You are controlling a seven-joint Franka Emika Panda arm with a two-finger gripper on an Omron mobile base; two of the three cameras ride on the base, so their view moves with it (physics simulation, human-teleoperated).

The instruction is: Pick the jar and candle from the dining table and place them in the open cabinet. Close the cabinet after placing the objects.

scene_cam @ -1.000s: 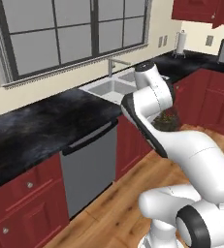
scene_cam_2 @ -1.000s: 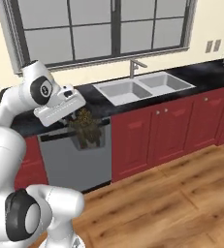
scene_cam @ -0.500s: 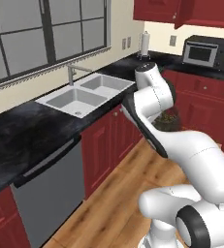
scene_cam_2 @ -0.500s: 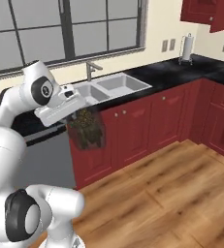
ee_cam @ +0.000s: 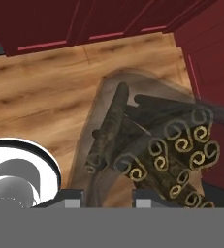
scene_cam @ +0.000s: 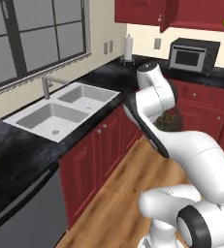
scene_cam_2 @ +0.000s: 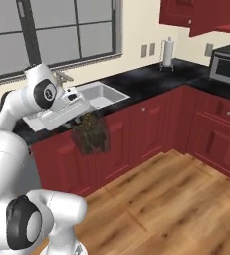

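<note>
My gripper (scene_cam_2: 86,121) is shut on the jar (scene_cam_2: 90,134), a clear glass jar packed with dark olive-brown sticks that hangs below the hand over the wood floor. In the left base view the jar (scene_cam: 169,120) peeks out behind the arm's forearm. In the hand view the jar (ee_cam: 152,150) lies between the fingertips (ee_cam: 72,195), and its curled stick ends face the camera. A red wall cabinet (scene_cam_2: 186,12) hangs at the upper right, above the microwave. The candle and the dining table are out of view.
A black counter (scene_cam: 16,155) with a double sink (scene_cam: 60,109) runs along the window wall. A microwave (scene_cam: 193,54) and a paper towel roll (scene_cam: 128,48) stand in the corner. Red base cabinets (scene_cam_2: 211,129) line both walls, and wood floor (scene_cam_2: 176,199) lies between them.
Both base views have swung along the counter: the sink slid left and the corner with the microwave and wall cabinets came in. The jar stays gripped.
</note>
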